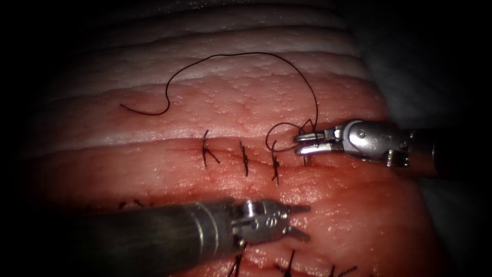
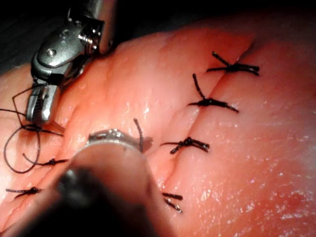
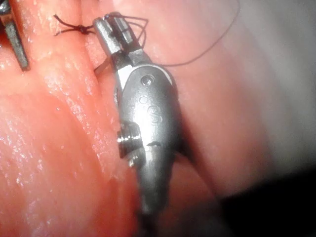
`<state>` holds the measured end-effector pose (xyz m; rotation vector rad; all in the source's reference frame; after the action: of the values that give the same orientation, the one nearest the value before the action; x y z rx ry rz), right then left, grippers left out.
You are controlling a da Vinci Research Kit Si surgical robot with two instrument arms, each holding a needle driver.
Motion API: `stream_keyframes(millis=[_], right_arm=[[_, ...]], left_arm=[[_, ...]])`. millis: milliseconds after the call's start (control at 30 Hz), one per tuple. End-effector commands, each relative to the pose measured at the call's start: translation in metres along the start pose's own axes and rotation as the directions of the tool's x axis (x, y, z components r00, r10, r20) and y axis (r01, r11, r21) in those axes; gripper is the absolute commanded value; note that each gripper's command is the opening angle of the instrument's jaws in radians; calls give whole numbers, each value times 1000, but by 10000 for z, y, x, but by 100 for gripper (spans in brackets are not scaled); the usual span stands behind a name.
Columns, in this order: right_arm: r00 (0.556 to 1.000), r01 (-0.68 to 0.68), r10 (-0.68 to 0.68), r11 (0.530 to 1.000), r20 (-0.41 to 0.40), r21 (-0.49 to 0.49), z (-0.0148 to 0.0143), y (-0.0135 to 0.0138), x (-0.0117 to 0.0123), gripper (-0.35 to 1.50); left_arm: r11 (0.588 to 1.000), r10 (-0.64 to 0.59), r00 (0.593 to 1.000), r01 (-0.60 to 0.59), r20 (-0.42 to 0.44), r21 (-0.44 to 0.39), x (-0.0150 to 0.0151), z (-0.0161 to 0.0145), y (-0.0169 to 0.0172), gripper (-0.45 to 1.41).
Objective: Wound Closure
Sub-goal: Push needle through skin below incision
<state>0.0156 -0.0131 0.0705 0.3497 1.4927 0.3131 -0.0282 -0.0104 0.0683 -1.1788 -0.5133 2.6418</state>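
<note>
I have the right tool entering from the right of the endoscope view, its shaft near horizontal and its tip pointing left at the cut. Its jaws show a narrow gap between them and sit where the thread loops at the fourth stitch site; I cannot tell whether they clamp the thread. In the right wrist view the same tool has thread loops around its tip.

The left tool lies below the cut, shaft running left to right, tip pointing right. Its jaws stand apart and hold nothing.

The thread runs from the loop at the right tool up over the tissue in a wide arc to the left, then drops and ends in a free tail lying on the upper left of the tissue. I cannot locate the needle.

The cut runs horizontally across the endoscope view. Three tied stitches cross it, standing roughly vertical, left of the right tool. More stitches show along the bottom edge.

The tissue surface is wet and pink-red, paler and ridged toward the top. The surroundings beyond it are dark.
</note>
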Motion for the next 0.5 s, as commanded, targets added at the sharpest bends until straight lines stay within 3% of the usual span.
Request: stream_keyframes(millis=[33,500], right_arm=[[1000,-23,23,1000,-9,-4,6,3,-3,-35],[985,-164,161,985,-64,-46,-1,15,4,-35]], left_arm=[[1000,-6,1000,6,3,-2,-2,7,-2,19],[1000,-13,999,13,29,-13,-15,22,3,19]])
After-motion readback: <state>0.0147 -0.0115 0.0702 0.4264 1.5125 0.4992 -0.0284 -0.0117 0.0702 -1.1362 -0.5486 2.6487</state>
